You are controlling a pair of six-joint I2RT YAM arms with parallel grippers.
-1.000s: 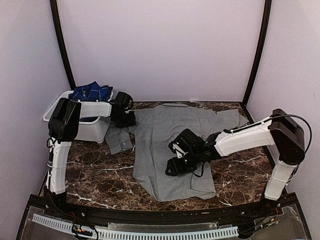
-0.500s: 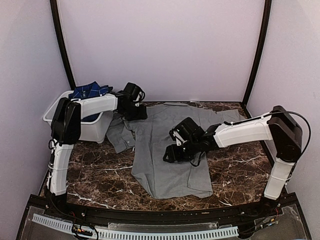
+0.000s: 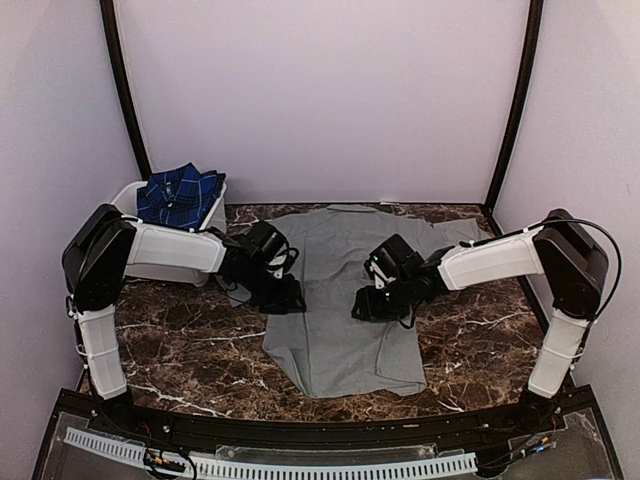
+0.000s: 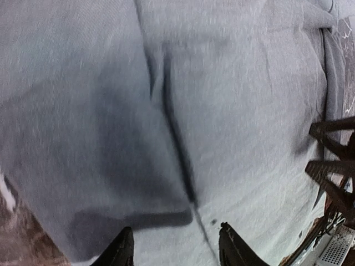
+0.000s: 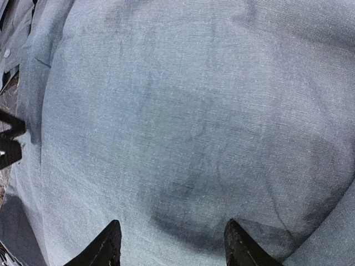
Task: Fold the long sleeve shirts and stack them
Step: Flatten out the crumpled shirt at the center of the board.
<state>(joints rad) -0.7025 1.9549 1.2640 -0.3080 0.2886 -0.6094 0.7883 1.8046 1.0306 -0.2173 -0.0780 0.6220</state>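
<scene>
One of the long sleeve shirts, the plain grey one (image 3: 340,320), lies spread flat on the marble table, collar toward the back. The plaid one (image 3: 180,195) sits bunched in the white tub (image 3: 122,193) at back left. My left gripper (image 3: 288,300) hovers over the grey shirt's left side, jaws open with only cloth (image 4: 222,111) beneath it (image 4: 176,246). My right gripper (image 3: 366,305) hangs over the shirt's right half, also open and holding nothing (image 5: 175,246); grey fabric (image 5: 194,127) fills its view. The two grippers face each other across the shirt.
Dark marble tabletop (image 3: 190,350) shows on both sides of the shirt. Purple walls and black corner posts (image 3: 125,90) close in the back and sides. The right gripper's fingers (image 4: 333,160) show at the edge of the left wrist view.
My left arm swung from the back beside the tub down to the grey shirt's left side. My right gripper moved back and to the right. The shirt's hem shifted slightly left.
</scene>
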